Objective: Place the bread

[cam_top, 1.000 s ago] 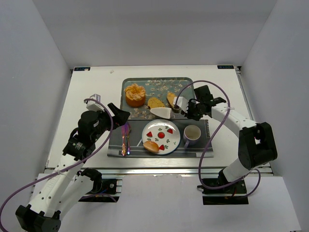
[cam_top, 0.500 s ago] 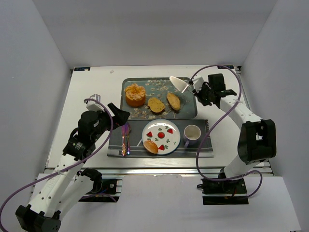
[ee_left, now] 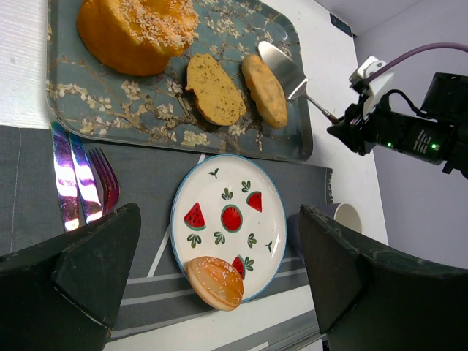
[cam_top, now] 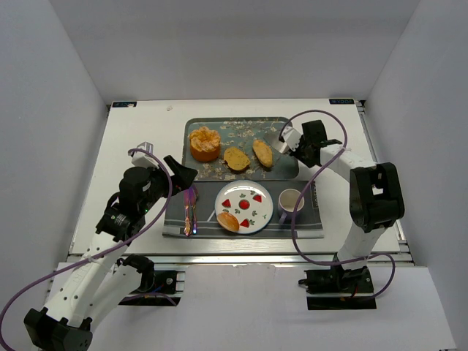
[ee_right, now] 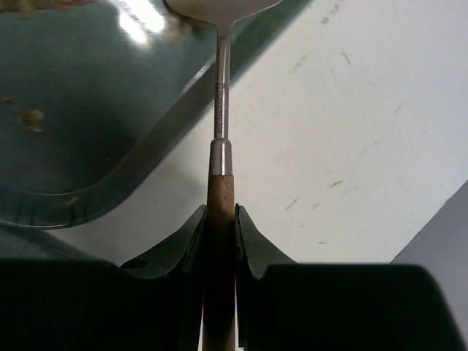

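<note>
Two bread pieces lie on the floral tray: a flat slice and an oval roll. A small bun rests on the near rim of the watermelon plate. My right gripper is shut on the wooden handle of a metal spatula. Its blade sits just right of the roll, over the tray's right side. My left gripper hangs open and empty above the cutlery, left of the plate.
An orange ruffled cake stands at the tray's left. A cup sits right of the plate. Iridescent cutlery lies to its left, all on a grey placemat. White walls enclose the table.
My right gripper carried the spatula from near the plate up to the tray's back right, then down beside the roll. The left arm stayed still.
</note>
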Tool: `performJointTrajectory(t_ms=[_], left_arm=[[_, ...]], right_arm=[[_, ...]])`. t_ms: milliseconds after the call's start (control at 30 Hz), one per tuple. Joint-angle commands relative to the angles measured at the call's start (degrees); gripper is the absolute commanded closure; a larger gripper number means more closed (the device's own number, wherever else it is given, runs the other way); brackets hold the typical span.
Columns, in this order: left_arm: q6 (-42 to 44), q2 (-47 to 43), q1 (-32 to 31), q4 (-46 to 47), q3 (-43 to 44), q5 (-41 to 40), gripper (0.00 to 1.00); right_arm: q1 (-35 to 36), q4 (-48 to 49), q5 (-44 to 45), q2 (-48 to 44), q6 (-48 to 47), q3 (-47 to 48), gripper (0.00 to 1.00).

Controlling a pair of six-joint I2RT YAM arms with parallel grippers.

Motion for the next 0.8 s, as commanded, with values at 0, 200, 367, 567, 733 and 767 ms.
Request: performJointTrajectory(t_ms=[0,200,367,567,733,767], left_arm=[[0.08,-0.32,0.18,0.28,-0.11,-0.28,0.02],[0.08,-0.41,0.26,0.1,-0.19,-0.28,0.02],[0.26,-0.5,0.26,-0.34,0.07,-0.45,0.02],[0.08,-1.2,0.26,-0.43,-0.28,-0.63,0.02],[-0.18,-1.72,0.26,-0.86,-0.28,-0.63,0.02],[-0.09,-1.81,0.26,-1.13,-0.2,-0.89,0.02]], right_arm=[[2.67,0.84,-1.24,-2.91,-5.53,-1.6,1.0],[5.31,-7.33,-8.46,-4.32,-6.94,-1.26,1.0],[6.19,-12.17,-11.09,-3.71,-6.24,0.5,1.0],[6.02,-16.39,-13.47,-4.06,-9.75,1.73,1.0],[5.32,-21.31,-17.07,-1.69,-9.49,5.59,1.0],[5.14,-24.1,-18.47,-1.08,-9.66,6.56,1.0]])
